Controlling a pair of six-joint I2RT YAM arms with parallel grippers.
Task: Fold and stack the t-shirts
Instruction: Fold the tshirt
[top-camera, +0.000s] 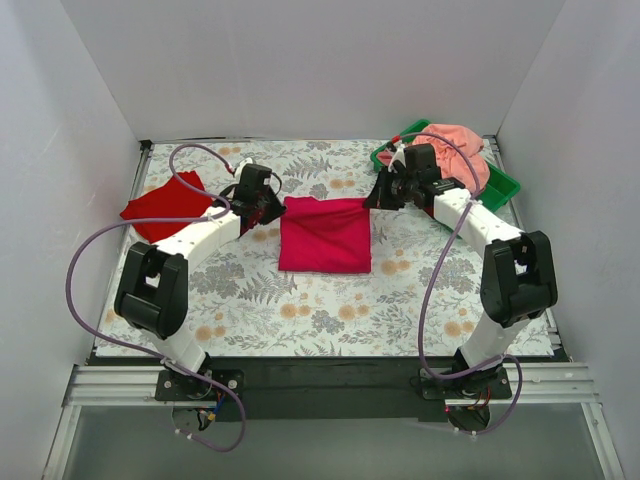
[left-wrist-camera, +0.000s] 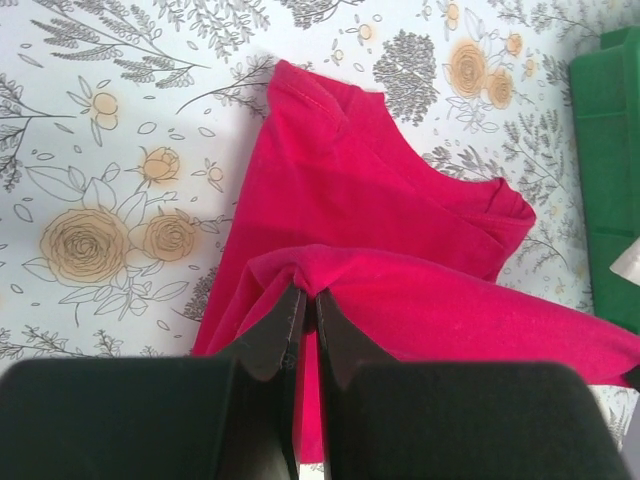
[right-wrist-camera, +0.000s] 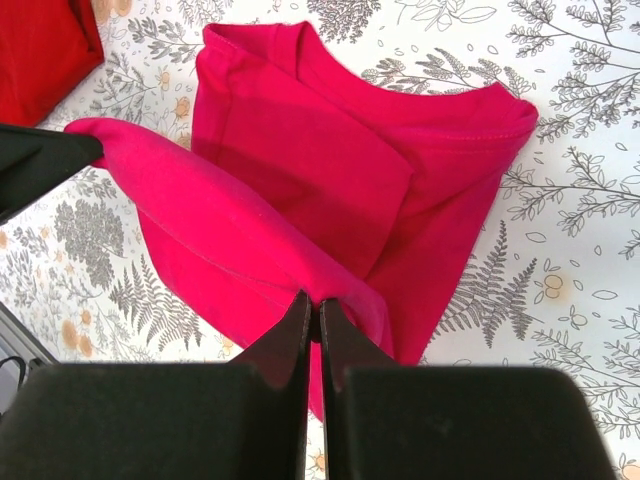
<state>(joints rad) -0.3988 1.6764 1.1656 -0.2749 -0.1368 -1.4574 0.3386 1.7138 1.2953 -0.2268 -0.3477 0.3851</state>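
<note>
Top external: we see the left jaws and right jaws each pinched tight on the far edge of the crimson-magenta t-shirt (top-camera: 325, 240).

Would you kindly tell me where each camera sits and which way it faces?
Top: above, behind the bases, facing down at the table; both arms show.
Left wrist: on the left arm, facing the magenta shirt; left tool shows.
Right wrist: on the right arm, facing it too; right tool shows.
All share that shirt.
</note>
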